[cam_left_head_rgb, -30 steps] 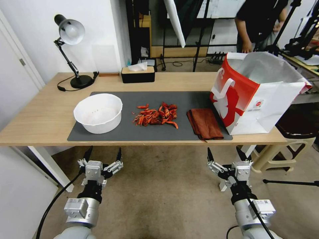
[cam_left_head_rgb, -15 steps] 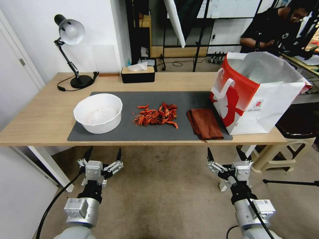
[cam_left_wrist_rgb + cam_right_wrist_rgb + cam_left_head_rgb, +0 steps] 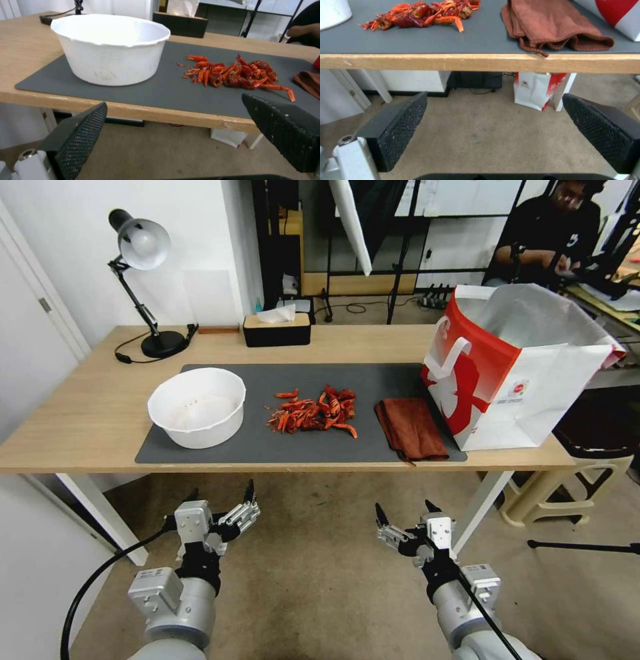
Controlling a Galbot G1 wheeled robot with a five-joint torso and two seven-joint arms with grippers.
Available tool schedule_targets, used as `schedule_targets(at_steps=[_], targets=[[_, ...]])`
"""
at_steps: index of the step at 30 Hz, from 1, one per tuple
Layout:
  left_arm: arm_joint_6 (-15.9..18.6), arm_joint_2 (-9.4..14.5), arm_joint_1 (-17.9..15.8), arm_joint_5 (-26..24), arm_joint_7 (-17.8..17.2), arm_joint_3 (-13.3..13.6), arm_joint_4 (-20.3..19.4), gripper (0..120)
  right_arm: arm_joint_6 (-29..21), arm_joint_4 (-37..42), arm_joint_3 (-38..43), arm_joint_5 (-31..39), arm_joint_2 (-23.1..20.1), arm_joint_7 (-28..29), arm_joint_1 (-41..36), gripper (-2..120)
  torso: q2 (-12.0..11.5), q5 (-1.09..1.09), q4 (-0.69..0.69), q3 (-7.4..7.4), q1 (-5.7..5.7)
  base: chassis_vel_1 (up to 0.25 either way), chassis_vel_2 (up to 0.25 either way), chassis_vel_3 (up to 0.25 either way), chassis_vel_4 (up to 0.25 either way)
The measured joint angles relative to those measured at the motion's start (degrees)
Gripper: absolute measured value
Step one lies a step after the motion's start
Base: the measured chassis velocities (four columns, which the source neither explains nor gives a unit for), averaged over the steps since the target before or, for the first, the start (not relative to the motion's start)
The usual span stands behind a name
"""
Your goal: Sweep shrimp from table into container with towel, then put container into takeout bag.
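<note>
Both grippers are hanging below the table's (image 3: pixel 80 433) front edge with jaws spread apart and empty, the left gripper (image 3: pixel 223 500) facing the white container (image 3: pixel 197 407), the right gripper (image 3: pixel 403 513) facing the folded rust-brown towel (image 3: pixel 410 428). The shrimp (image 3: pixel 315 412) are lying heaped on the grey mat (image 3: pixel 267 447) between container and towel, the takeout bag (image 3: pixel 513 367) standing just beside the towel. The towel looks soft and limp, so pinching its bunched near edge seems best.

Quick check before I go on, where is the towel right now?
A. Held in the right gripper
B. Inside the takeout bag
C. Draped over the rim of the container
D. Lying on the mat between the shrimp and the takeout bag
D: the towel lies folded on the dark mat, with the shrimp to one side and the takeout bag to the other; the right gripper hangs open and empty below the table edge.
</note>
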Motion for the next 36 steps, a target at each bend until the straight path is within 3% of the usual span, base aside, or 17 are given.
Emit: schedule_targets(at_steps=[17,24,28,33,36], targets=[[-0.61,0.91,-0.07,0.77,0.91,-0.68,-0.02,100,1.08,0.62,1.06,0.35,0.12,0.32,-0.12,100,0.00,0.00,0.00,0.00,0.00,0.000,0.000,0.000,0.000],[-3.78,2.52,-2.15,0.74,0.30,-3.49,1.02,100,0.88,1.65,2.26,1.71,-0.09,0.32,0.47,100,0.00,0.00,0.00,0.00,0.00,0.000,0.000,0.000,0.000],[-6.47,5.36,-5.13,-1.44,1.79,-6.44,2.21,100,0.20,2.36,2.81,2.57,-0.79,-0.17,0.48,100,0.00,0.00,0.00,0.00,0.00,0.000,0.000,0.000,0.000],[-7.84,8.60,-9.00,-4.14,4.62,-7.87,5.19,100,-0.16,2.97,3.08,2.99,-1.12,-0.21,0.37,100,0.00,0.00,0.00,0.00,0.00,0.000,0.000,0.000,0.000],[-9.09,12.68,-13.36,-6.97,8.50,-9.73,9.41,100,-0.62,3.67,3.17,3.14,-1.62,-0.30,0.03,100,0.00,-0.01,-0.01,0.00,0.01,0.000,0.000,0.000,0.000]])
